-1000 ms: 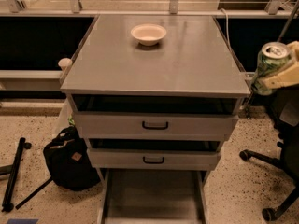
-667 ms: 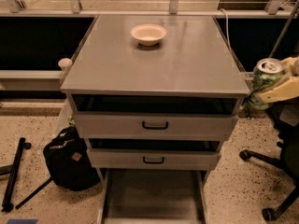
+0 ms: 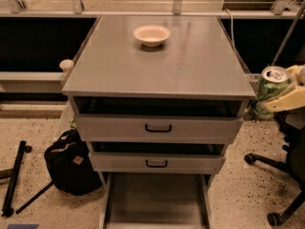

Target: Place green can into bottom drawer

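Note:
The green can (image 3: 268,91), mottled green and white with a silver top, is held upright at the right edge of the view, just beside the cabinet top's right front corner. My gripper (image 3: 279,99) is shut on the can, its pale fingers (image 3: 290,99) wrapped around the can's right side. The bottom drawer (image 3: 157,202) is pulled out at the foot of the grey cabinet, its flat grey floor bare. The can is well above and to the right of that drawer.
A pale bowl (image 3: 151,34) stands on the cabinet top (image 3: 157,66). Two upper drawers with black handles (image 3: 158,128) are slightly open. A black bag (image 3: 71,163) lies on the floor at left, and an office chair base (image 3: 281,175) stands at right.
The gripper with the can has moved down and slightly left, but is still higher than the cabinet top.

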`<state>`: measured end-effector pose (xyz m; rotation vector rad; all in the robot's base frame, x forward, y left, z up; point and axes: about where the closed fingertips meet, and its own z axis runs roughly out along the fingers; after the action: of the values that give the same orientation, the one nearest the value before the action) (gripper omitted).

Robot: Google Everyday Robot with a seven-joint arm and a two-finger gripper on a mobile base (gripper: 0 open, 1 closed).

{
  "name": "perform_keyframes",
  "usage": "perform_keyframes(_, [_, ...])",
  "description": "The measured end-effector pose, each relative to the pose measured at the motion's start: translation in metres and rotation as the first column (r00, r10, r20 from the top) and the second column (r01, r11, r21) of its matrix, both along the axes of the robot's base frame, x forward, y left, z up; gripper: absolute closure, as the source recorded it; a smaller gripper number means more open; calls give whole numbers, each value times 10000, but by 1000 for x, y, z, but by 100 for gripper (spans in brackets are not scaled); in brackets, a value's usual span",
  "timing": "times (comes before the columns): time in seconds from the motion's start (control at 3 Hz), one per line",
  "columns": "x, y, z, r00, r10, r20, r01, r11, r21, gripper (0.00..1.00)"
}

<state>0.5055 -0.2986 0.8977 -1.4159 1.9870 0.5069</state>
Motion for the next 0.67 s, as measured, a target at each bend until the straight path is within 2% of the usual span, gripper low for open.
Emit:
perform_keyframes(0.33, [-11,3,-10,9999,124,27,-125,9999,53,100])
perform_keyframes(0.67, [-35,14,-16,9949,273,969,-316,9985,437,100])
